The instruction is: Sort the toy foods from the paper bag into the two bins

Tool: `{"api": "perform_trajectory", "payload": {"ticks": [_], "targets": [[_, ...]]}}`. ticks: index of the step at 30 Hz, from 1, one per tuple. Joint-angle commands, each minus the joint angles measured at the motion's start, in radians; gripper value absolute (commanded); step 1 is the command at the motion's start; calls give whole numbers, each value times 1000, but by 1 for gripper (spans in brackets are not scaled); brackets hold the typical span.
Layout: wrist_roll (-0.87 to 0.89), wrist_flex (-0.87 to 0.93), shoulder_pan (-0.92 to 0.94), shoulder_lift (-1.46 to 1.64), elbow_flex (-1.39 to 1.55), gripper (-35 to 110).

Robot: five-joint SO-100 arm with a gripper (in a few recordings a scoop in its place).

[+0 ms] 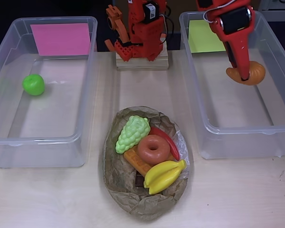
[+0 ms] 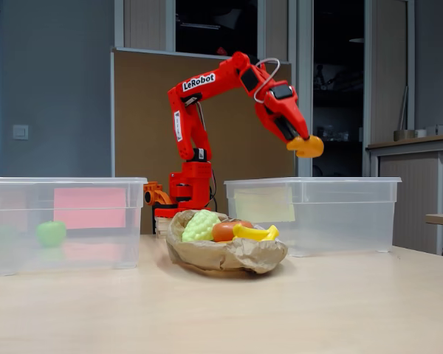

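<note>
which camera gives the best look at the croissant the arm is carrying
The fixed view: the croissant shows side-on against a dark doorway, pinched in the gripper well above the yellow-card bin. The overhead view shows the croissant from above, partly covered by the gripper, without showing height.

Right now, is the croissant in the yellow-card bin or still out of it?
Out. The gripper holds the croissant in the air, above the rim of the yellow-card bin in the fixed view.

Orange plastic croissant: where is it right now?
The orange plastic croissant is held in the red gripper above the clear bin with the yellow-green card, on the right in both views.
</note>
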Motion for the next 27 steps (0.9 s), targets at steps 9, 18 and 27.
{"api": "perform_trajectory", "payload": {"ticks": [9, 18, 27], "targets": [[540, -227, -238, 112, 431, 7], [804, -282, -348, 41, 535, 7], [936, -367, -416, -74, 543, 6]]}}
